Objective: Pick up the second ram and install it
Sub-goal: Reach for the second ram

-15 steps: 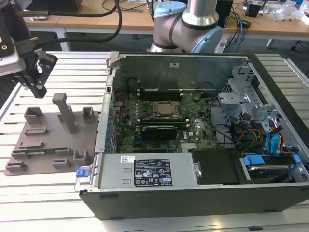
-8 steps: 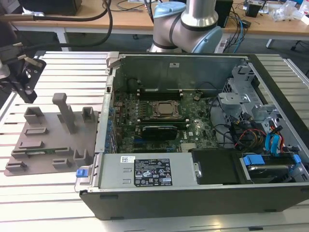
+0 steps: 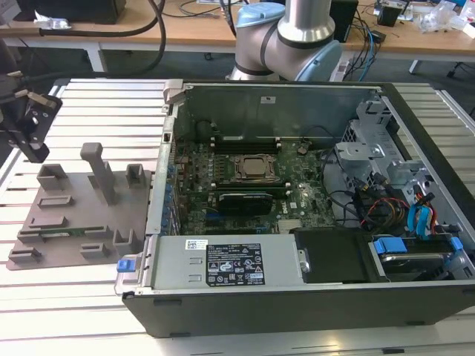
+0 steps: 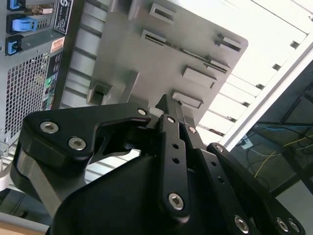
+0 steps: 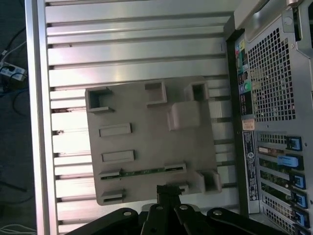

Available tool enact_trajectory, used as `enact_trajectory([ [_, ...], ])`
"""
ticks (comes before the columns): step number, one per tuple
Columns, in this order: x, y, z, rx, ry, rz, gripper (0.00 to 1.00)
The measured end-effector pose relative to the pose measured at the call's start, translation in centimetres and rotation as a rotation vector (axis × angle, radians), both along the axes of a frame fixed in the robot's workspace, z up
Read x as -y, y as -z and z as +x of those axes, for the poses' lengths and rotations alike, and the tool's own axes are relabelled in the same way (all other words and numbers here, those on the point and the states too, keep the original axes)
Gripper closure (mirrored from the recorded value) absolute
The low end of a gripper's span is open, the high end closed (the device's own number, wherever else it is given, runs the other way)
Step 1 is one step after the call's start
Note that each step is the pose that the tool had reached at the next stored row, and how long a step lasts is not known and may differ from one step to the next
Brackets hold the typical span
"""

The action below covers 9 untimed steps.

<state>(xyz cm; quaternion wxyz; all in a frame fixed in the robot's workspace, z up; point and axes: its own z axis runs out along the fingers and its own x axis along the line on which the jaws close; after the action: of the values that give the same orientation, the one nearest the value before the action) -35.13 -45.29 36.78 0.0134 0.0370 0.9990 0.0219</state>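
Gripper [image 3: 31, 144] [image 4: 166, 103] [image 5: 168, 188]: black, hung above the fixture plate [image 3: 74, 215] [image 4: 161, 54] [image 5: 146, 132] and clear of it, over the plate's corner toward the exterior view's left. Fingers [image 4: 172, 128] were together, with nothing between them.

Fixture plate: grey plastic, flat on the bench [image 3: 89, 311] [image 5: 137, 44], carrying low rectangular blocks and one tall upright post [image 3: 100, 174] [image 5: 185, 115].

Second ram [image 3: 63, 231] [image 4: 195, 51] [image 5: 144, 172]: thin green stick, seated on edge in a long slot of the fixture plate. It sat in the second row from the plate's front edge in the exterior view, between two small end blocks, untouched by the fingers.

Bench: slatted aluminium, bare metal around the fixture plate.

Computer case [image 3: 297, 311] [image 4: 29, 83] [image 5: 274, 73]: open-sided, lying just beside the fixture plate on the exterior view's right.

Power supply [image 3: 223, 263]: labelled, along the case wall near the fixture plate.

Processor socket [image 3: 256, 169]: square and metal-framed, on the green board inside the case, well apart from the fixture plate.

Arm base [image 3: 286, 41]: grey and blue, beyond the case from the fixture plate.

Desks [image 3: 200, 33]: wooden, with cables, farthest from the fixture plate.
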Motion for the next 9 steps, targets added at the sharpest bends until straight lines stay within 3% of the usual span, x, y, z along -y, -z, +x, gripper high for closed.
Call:
enact_trajectory([
  [3, 0.27, 0.08, -0.16, 0.0, 0.0, 0.0, 0.9],
  [9, 0.31, 0.1, -0.17, 0.0, 0.0, 0.0, 0.9],
])
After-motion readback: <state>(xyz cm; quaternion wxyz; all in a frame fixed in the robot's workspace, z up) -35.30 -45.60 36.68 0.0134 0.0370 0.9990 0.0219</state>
